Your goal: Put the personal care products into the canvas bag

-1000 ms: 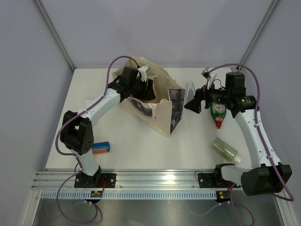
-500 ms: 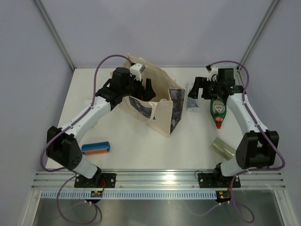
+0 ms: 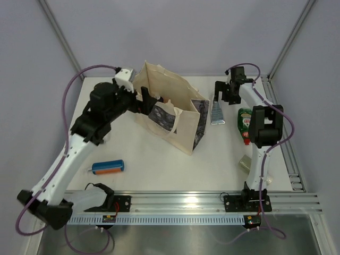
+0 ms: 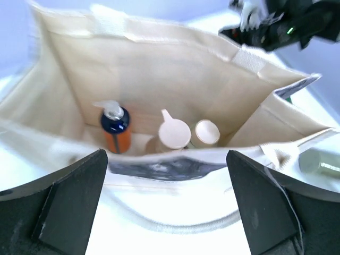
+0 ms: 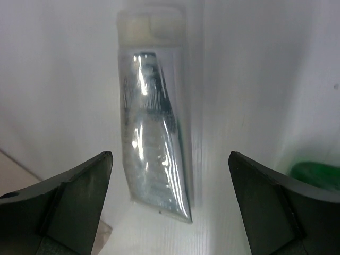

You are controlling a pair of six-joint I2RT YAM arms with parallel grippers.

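Top view: we find the grey tube [image 3: 217,111] flat on the tabletop [image 3: 159,164], just right of the canvas bag [image 3: 175,114]. Left wrist: we see the left fingers [image 4: 64,202] apart, flanking the bag's near rim. Right wrist: the right fingers [image 5: 64,202] stand apart; the tube lies centred between them, clear of both.

No legible writing.
The label on the green red-capped bottle [image 3: 245,120] and the prints on the canvas bag [image 3: 184,134] are too small to read.
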